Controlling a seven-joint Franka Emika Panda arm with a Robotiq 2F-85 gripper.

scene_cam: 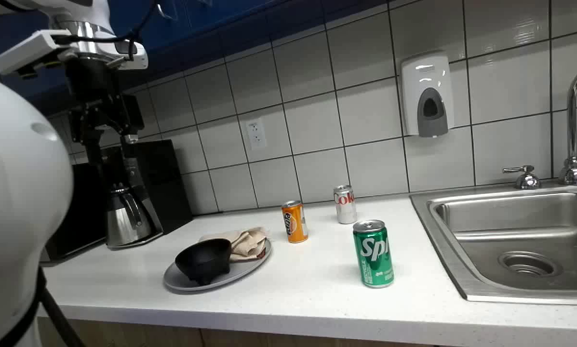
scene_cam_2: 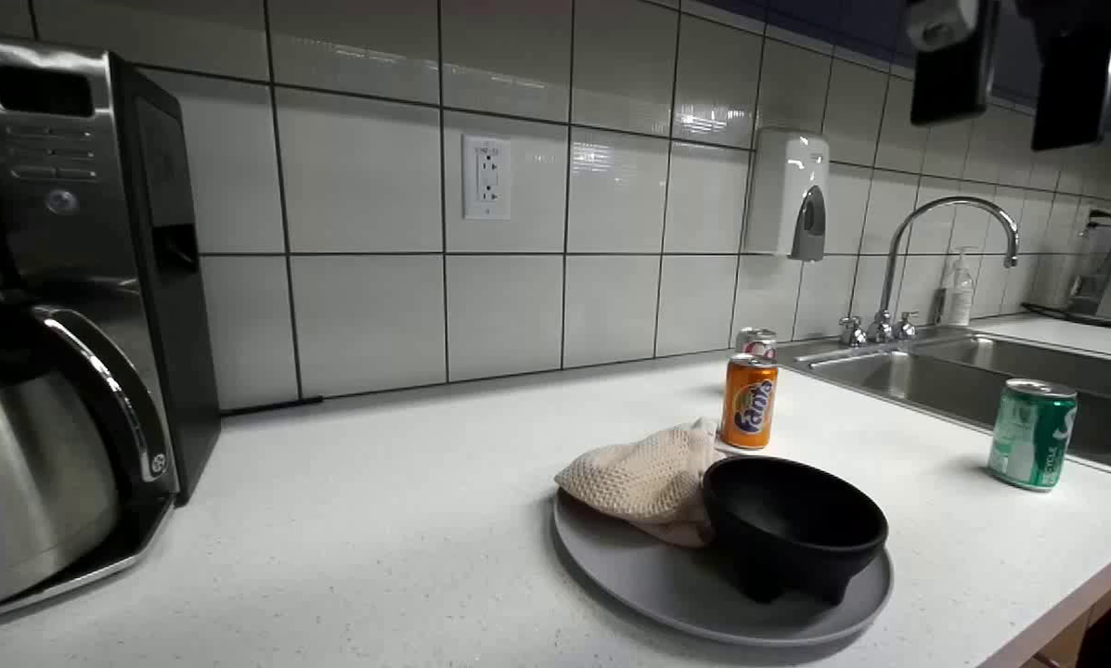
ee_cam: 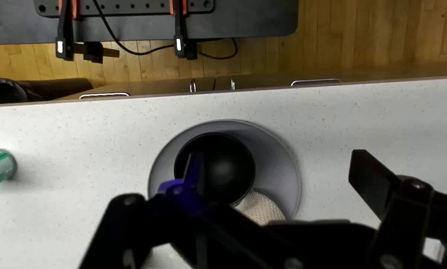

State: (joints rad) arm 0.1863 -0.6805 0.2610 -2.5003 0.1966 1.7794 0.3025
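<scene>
We're seeing shade up top on the tiled wall (scene_cam_2: 504, 306), plus streaky glare in both exterior views, while the counter (ee_cam: 357, 119) looks pretty bright. Our wrist view's gripper (ee_cam: 277, 160) is a dark, soft-focus blob.

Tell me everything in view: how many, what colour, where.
Countertop: one, white, below tiles
Plate: one, grey, on countertop
Footed bowl: one, black, on plate
Mesh cloth: one, beige, on plate beside bowl
Fanta can: one, orange, near plate
Coke can: one, silver, near tiles
Sink: one, steel, in countertop
Sprite can: one, green, near sink
Faucet: one, chrome, behind sink
Pump bottle: one, clear, behind sink
Coffee maker: one, black-steel, on countertop
Outlet: one, white, on tiles
Wall dispenser: one, white-grey, on tiles
Floor: one, brown, below countertop
Hand: one, black, open above countertop
Robot arm: one, white, joined to hand
</scene>
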